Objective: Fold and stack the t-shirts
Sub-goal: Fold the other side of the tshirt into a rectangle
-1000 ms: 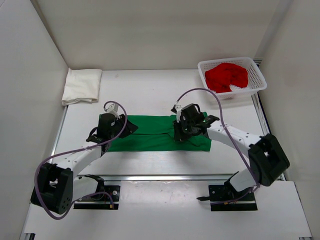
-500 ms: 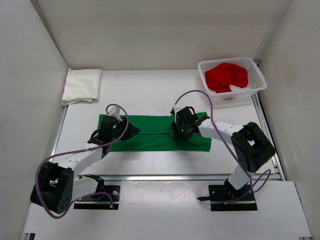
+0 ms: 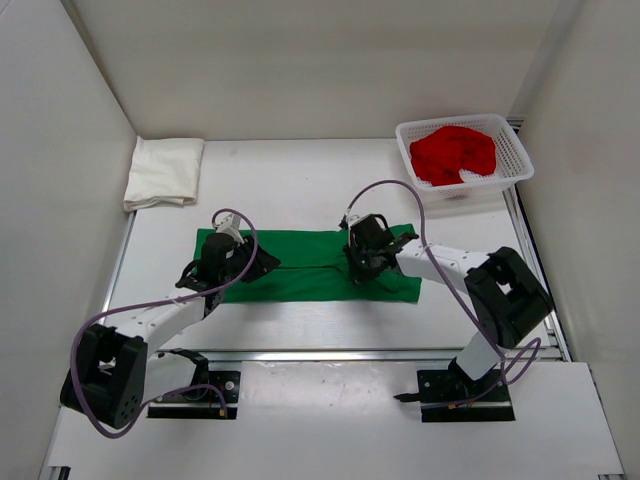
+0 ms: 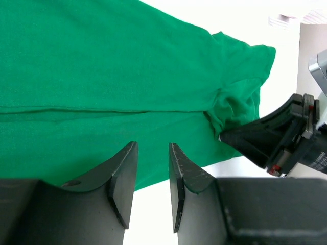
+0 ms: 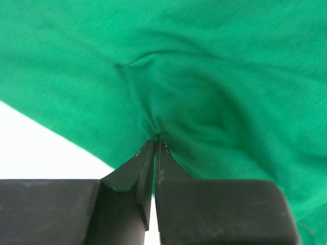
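Pinching the green shirt [image 3: 300, 272] is my right gripper [image 5: 155, 143]. Its 2 fingers are squeezed tight on a little bunch of cloth, and the cloth puckers around the tips. My left gripper [image 4: 152, 148] hangs over the same shirt, at the end farthest from the basket [image 3: 517, 160]. Its fingers are apart and grip nothing. The green shirt lies in a long flat strip on the table [image 3: 290, 180], nearer to me than the basket and to its left. The red shirt [image 3: 452, 152] sits crumpled inside the basket. The white shirt [image 3: 163, 172] lies folded far left of the basket.
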### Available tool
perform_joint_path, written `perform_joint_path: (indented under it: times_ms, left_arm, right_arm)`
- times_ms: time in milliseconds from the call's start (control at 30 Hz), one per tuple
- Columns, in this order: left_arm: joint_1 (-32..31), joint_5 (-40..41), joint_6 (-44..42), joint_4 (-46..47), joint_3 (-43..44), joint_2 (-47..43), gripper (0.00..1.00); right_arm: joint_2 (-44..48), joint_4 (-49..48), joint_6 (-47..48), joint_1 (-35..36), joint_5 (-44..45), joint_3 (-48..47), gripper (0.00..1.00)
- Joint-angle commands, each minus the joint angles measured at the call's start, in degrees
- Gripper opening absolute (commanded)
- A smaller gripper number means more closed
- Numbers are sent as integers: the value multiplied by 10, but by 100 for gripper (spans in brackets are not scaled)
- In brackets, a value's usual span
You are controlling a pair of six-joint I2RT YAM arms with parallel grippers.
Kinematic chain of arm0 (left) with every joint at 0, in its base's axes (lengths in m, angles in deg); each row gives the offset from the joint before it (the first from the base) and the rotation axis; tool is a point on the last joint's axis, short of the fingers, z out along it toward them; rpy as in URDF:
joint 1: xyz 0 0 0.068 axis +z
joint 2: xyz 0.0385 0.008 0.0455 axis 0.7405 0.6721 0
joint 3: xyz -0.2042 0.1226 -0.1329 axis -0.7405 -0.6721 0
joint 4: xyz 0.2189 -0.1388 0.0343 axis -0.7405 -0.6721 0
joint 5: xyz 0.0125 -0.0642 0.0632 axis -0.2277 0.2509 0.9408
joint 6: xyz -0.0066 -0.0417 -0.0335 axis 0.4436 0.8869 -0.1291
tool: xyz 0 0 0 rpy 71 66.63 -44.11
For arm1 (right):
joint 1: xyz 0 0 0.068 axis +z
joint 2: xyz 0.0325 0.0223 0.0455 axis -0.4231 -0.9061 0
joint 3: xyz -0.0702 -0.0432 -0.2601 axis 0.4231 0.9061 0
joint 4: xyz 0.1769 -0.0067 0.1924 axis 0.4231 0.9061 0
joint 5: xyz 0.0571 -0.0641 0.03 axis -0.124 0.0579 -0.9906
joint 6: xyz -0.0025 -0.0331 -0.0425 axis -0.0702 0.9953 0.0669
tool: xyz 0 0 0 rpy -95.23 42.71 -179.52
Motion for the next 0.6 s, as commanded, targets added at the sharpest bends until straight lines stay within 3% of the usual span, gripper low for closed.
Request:
perform_joint_path:
  times_ms: [0,267,567]
  left_arm:
    - [1,-11,3,2,6,-20,42]
    - [5,-19,6,3,13,-20,41]
    - [48,-44,-1,-4,16,-30,41]
  right_arm:
    - [34,43,-12,5,-49,-28,0]
    - [-13,137,2,19,-112,-107,0]
    - [-28,106,-14,22,-196,-107,2]
